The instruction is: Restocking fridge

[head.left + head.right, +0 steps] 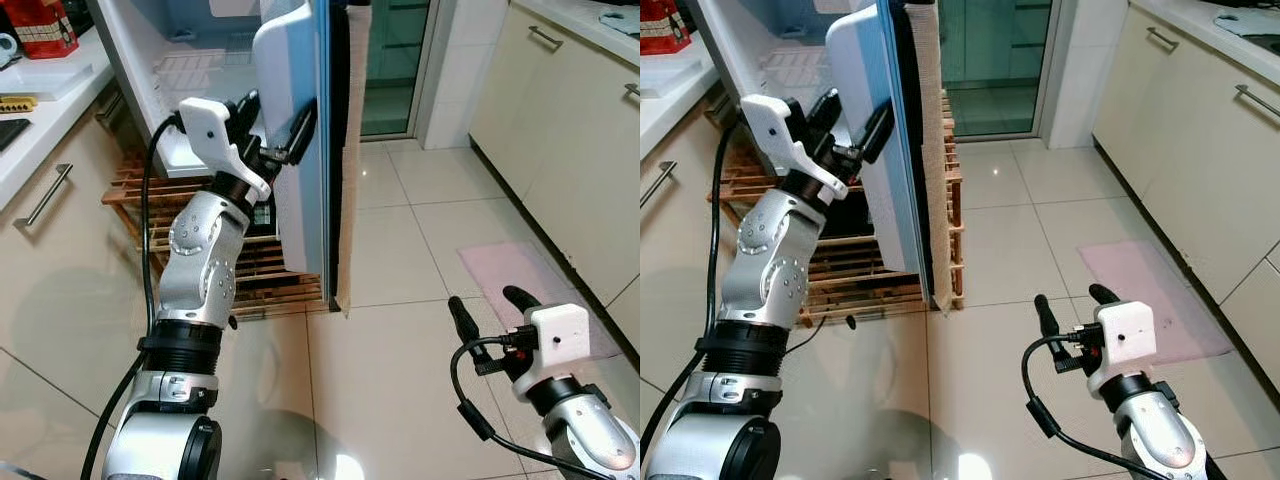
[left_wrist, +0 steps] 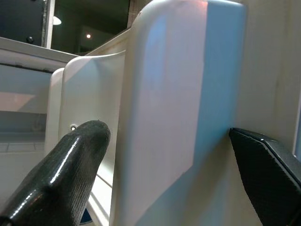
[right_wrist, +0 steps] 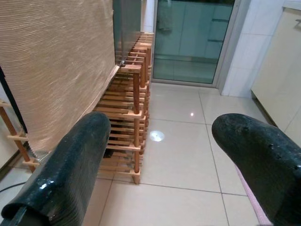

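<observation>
A tiled kitchen floor [image 1: 400, 330] runs beside the open fridge door [image 1: 296, 120], where the left pincer [image 1: 275, 130] straddles the door's inner edge. Low to the door's right, the right pincer [image 1: 492, 306] hangs released. Wrist view: black fingers [image 2: 56, 179] flank the door edge, spread.
</observation>
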